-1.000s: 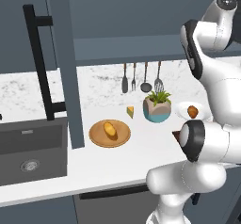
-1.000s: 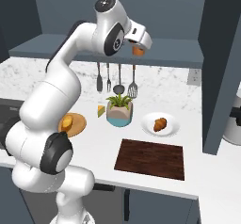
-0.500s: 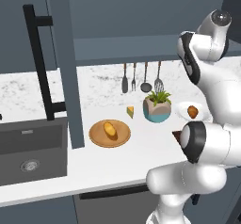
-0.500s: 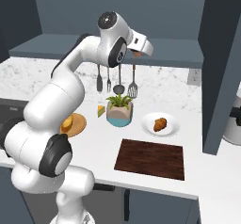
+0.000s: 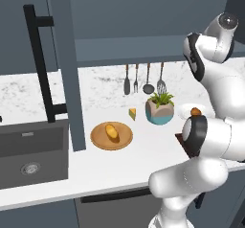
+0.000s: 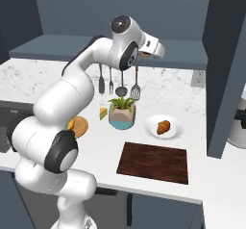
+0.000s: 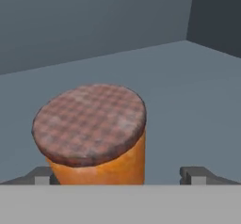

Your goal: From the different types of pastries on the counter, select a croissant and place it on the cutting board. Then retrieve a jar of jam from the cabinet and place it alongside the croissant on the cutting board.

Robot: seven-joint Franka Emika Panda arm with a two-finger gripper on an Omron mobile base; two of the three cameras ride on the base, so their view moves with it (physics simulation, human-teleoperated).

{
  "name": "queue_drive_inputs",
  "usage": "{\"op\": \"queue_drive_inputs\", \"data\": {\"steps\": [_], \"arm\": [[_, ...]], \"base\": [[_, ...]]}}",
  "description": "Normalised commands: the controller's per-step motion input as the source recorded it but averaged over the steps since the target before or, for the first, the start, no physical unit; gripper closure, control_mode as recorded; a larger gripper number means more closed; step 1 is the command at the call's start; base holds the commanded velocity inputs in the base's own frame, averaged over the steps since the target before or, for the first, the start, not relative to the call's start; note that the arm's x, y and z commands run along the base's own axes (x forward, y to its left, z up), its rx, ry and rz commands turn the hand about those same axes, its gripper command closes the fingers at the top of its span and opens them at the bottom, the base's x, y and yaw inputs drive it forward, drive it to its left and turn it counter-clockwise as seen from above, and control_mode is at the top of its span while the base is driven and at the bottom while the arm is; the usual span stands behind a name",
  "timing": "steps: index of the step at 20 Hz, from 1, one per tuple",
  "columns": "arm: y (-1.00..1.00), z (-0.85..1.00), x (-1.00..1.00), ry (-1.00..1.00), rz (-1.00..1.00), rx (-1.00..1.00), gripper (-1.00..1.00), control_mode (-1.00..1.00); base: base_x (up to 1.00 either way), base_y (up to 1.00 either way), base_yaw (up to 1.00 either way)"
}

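Progress: judged to be at the jam stage, with nothing delivered to the board yet.
Paler pastry [image 5: 112,132]: seen lying on a round wooden plate [image 5: 98,141], far below the gripper and to its left; left untouched.
Cheese wedge [image 6: 102,112]: seen on the counter [image 6: 43,79], below and left of the gripper; no part of the task.
Potted plant [image 6: 121,113]: placed almost straight below the gripper, down on the counter.
Gripper [image 6: 144,55]: raised into the open cabinet [image 7: 188,86], well above the worktop. Its jaws are spread as wide as they go and nothing is pinched.
Jar of jam [image 7: 89,124]: found upright on the cabinet shelf, directly ahead of the gripper and between the two fingertips [image 7: 197,175], nearer the left one. Contact with that fingertip cannot be told. The jar is not yet gripped.
Cutting board [image 6: 153,162]: seen bare at the front of the counter, far below the gripper and slightly to its right.
Orange-brown pastry [image 6: 163,127]: taken to be the croissant; seen on a white plate [image 6: 175,133] just behind the board, below and right of the gripper, so the first step appears undone.
Left to do: the jar is to be closed on, lifted out and set on the board; the croissant is still to be moved beside it.
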Motion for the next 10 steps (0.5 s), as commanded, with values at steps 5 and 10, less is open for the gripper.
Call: {"op": "queue_drive_inputs", "data": {"steps": [5, 10], "arm": [[0.12, 0.00, 0.27, 0.09, 0.00, 0.00, -1.00, -1.00], [0.16, -0.20, 0.46, 0.04, 0.01, 0.00, 1.00, -1.00]], "base": [[0.00, 0.00, 0.00], [0.00, 0.00, 0.00]]}}
